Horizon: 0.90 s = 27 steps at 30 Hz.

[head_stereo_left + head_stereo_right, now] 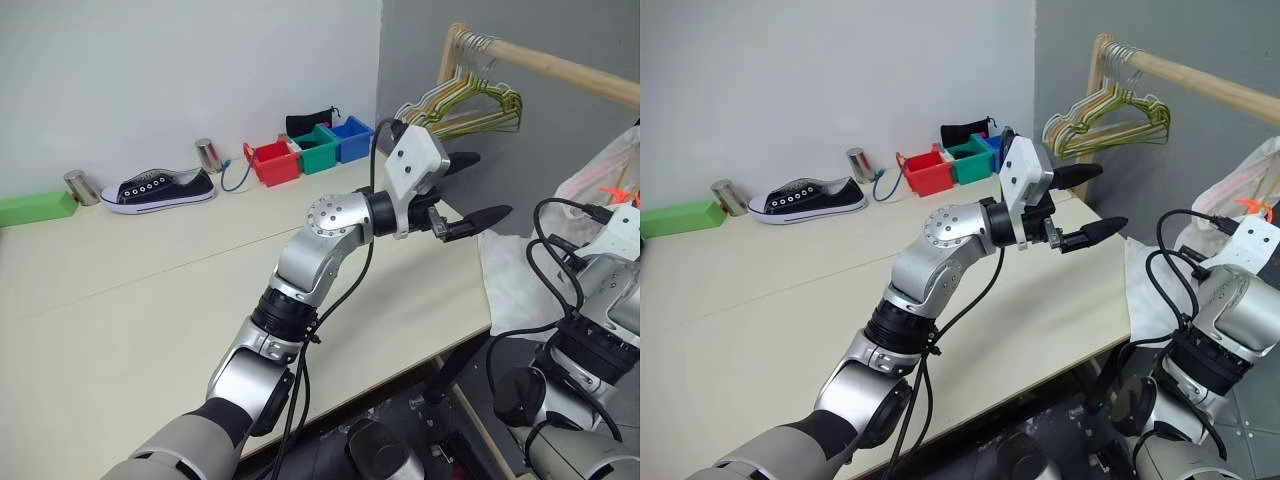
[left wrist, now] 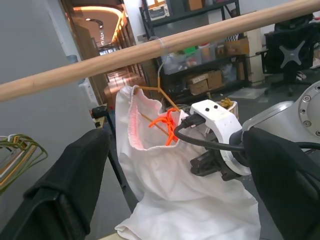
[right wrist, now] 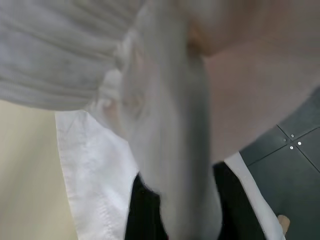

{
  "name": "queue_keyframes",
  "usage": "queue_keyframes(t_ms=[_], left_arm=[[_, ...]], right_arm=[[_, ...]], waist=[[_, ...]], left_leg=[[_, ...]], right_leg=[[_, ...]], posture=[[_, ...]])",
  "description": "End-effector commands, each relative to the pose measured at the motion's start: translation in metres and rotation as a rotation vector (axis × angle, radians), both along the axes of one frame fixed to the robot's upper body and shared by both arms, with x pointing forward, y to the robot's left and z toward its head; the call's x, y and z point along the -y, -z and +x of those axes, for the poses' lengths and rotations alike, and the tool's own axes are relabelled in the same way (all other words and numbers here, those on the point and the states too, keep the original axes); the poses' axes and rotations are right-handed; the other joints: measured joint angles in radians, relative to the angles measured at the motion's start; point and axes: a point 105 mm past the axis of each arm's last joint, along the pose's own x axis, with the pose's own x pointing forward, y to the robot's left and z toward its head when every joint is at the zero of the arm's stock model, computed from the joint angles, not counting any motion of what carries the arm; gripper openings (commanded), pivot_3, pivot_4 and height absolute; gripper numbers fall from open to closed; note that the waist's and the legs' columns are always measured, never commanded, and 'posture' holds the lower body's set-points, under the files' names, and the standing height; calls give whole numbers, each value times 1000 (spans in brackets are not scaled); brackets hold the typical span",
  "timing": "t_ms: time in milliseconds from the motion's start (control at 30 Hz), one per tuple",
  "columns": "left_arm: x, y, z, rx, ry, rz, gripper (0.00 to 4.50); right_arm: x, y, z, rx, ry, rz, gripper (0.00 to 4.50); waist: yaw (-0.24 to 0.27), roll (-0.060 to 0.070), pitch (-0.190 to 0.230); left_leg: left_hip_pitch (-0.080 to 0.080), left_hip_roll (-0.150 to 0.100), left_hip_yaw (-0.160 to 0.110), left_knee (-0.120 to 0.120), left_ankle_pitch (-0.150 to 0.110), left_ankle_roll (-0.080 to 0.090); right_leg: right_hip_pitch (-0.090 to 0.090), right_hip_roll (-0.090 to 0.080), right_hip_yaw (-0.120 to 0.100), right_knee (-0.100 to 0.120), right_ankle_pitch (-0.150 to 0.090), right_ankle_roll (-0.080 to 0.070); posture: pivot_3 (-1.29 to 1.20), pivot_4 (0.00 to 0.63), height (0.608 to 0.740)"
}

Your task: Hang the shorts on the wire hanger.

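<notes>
At the far left of the bench (image 1: 150, 290), a green block (image 1: 35, 208), two metal cans (image 1: 78, 187) and a black sneaker (image 1: 160, 189) line up along the wall, with red, green and blue bins (image 1: 310, 152) farther right. The left claw (image 1: 470, 190) hovers past the bench's right end, its two black fingers spread wide and gripping nothing, pointing right toward the wooden rail (image 1: 560, 65). A bunch of green, yellow and white hangers (image 1: 470, 100) hangs on the rail just beyond the claw.

Right of that claw, well apart from it, the shorts (image 2: 165, 190) hang from the rail on the wire hanger (image 2: 160, 92); its thin yellow wire shows only above and inside the gathered waistband, the rest hidden in the fabric. An orange drawstring (image 2: 167, 125) dangles at the waist. The lower part of the shorts droops beside the bench's right edge.

The right claw's wrist (image 2: 220, 132) sits against the front of the shorts. In the right wrist view white cloth lies over the fingers, so I cannot tell whether that claw is clenched on the fabric or let go.
</notes>
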Motion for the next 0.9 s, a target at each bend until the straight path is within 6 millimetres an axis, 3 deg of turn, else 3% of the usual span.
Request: queue_keyframes(t_ms=[33, 267, 500, 700, 800, 900], left_arm=[[-3, -12, -4, 45, -8, -24, 4500], [-6, -6, -4, 45, -11, 2, 4500], [-8, -4, -3, 42, -5, 12, 4500], [-24, 5, 4, 13, -34, 35, 4500], [-44, 9, 19, -32, -129, 33, 4500], [-69, 16, 35, -85, -257, 20, 4500]], right_arm=[[0, -26, 5, 59, -30, -145, 1487], [1, -36, 2, 44, -45, -326, 3189], [-4, -58, -15, 71, -27, -467, 4466], [-34, -96, -32, 173, -88, -595, 4466], [-62, -119, -24, 271, -178, -653, 4466], [-90, -124, -10, 344, -289, -656, 4466]], waist=[[0, 0, 0], [2, 0, 0], [3, 1, 0], [-4, 0, 0], [-14, 0, 0], [-14, 0, 0]], left_leg=[[0, 0, 0, 0, 0, 0], [1, 0, -1, 0, 0, 0], [-1, -1, -2, -1, 0, 0], [-1, 0, -2, -1, 0, -1], [0, 0, -2, -1, -1, -1], [0, 1, -3, -1, -1, -1]], right_leg=[[0, 0, 0, 0, 0, 0], [2, 0, -1, -3, 0, 0], [4, 0, 0, -9, 1, 2], [4, 0, 0, -9, 1, 2], [4, 0, 0, -10, 1, 2], [4, 0, -1, -10, 1, 2]], posture=[[-487, 31, 740], [-489, 26, 740], [-520, 21, 740], [-532, 30, 740], [-522, 35, 740], [-495, 38, 740]])
